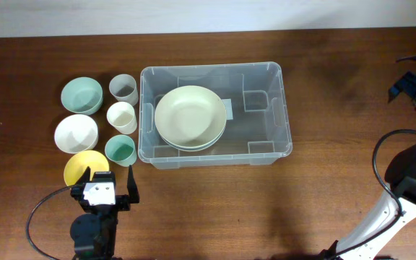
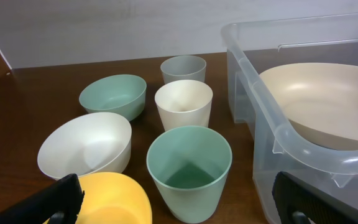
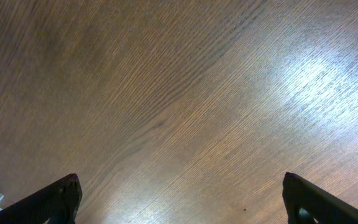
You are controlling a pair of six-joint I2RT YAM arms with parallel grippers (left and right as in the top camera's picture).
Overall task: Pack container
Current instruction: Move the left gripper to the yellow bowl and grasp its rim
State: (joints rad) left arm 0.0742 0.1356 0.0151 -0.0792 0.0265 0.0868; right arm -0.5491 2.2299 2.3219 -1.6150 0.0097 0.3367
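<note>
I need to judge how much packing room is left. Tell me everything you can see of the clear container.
The container is a large clear plastic bin, rectangular with rounded corners, a thick rim and moulded handle recesses. It stands upright and lidless on the wooden table. Two stacked pale plates lie in its left half, partly covering a white label; the right half is bare.

No legible text, brands or numbers, white label (image 1: 229,110) on the container (image 1: 262,126) base, print too small to read

A green cup (image 2: 188,168) stands just beside the container (image 2: 263,155), which holds a cream plate (image 2: 328,106).
</note>
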